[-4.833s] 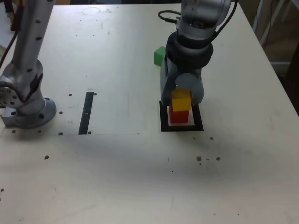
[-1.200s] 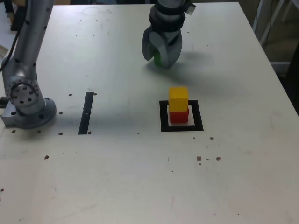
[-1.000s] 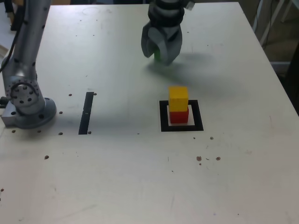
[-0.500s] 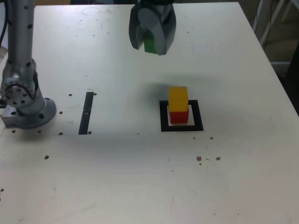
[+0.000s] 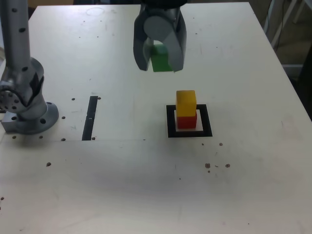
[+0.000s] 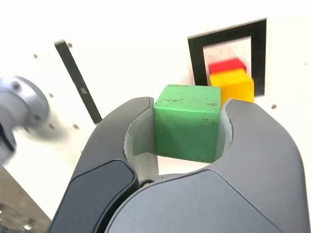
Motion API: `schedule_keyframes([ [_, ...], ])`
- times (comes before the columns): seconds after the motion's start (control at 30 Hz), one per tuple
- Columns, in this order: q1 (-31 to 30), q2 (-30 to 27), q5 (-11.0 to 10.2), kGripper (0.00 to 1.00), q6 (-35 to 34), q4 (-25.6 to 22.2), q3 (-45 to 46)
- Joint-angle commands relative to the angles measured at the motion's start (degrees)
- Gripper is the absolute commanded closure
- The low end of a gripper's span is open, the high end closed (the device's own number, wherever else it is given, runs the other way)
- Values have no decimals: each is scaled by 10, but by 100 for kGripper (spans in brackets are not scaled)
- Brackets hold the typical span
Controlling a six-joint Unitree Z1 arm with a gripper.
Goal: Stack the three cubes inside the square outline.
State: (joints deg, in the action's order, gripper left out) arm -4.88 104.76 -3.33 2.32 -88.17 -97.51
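So you've got the green cube (image 6: pixel 187 128) pinched between the jaws of your gripper (image 6: pixel 188 131), one finger pressed on each side of it. The wrist view shows this really well: you can see the cube's top face and one side face, and there are some dark scuffs on the green.

In the exterior view you're holding it up in the air, above the table (image 5: pixel 122 185) and a bit to the left of your stack. Your other two cubes are already piled up: the yellow cube (image 5: pixel 186 103) sits on top of the red cube (image 5: pixel 186 122), and the red one is down inside the black square outline (image 5: pixel 206 122). The yellow isn't perfectly lined up with the red, but it's resting on it fine. You can see some of the pale inner area around the red one.

Over on the exterior view's left you've got that narrow black strip (image 5: pixel 90 118) lying flat, well apart from the outline, and past it there's the round grey base (image 5: pixel 33 122) of the arm. You've also got a few small dark specks on the pale tabletop, some of them near the outline.
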Motion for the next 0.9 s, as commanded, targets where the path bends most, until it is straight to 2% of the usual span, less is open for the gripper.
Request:
schedule_keyframes([
  [0.0,-10,6,6,81,-80,-3,-2],
  [0.2,-25,32,20,81,-101,-4,-14],
  [0.87,-33,113,20,81,-100,0,-66],
])
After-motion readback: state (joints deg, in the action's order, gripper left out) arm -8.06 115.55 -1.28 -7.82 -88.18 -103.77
